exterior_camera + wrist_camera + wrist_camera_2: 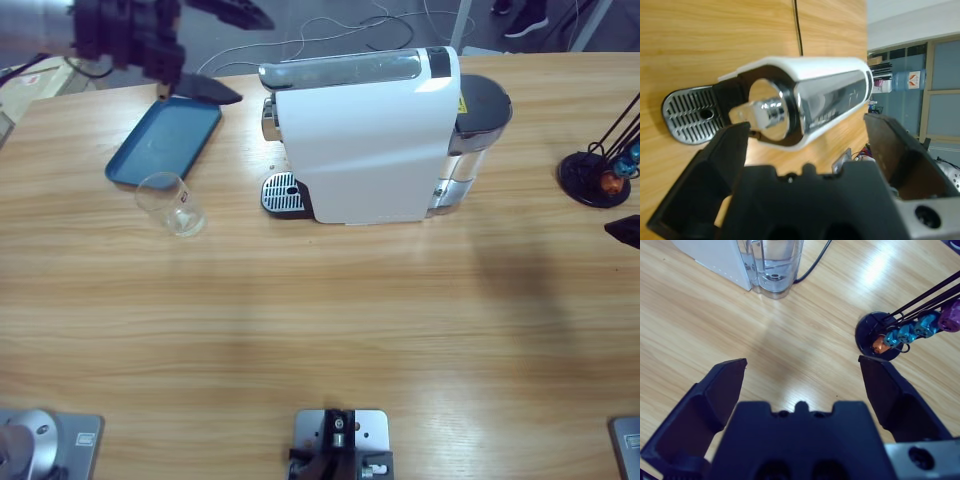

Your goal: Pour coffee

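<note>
The left gripper (805, 150) has its black jaws spread wide with nothing between them, and straight ahead of it stand the white boxy coffee machine (820, 95) with its chrome spout and, below that, the slotted grey drip tray (687, 115). The right gripper (802, 380) is likewise spread and empty above the bare wooden table (790, 350); ahead to its right is a black wire capsule rack (890, 335), ahead to its left the machine's clear water tank (772, 265). The clear glass tumbler (172, 203) stands upright beside the blue rectangular tray (165, 140), below the left gripper in the high view, and whether coffee is in it cannot be told.
</note>
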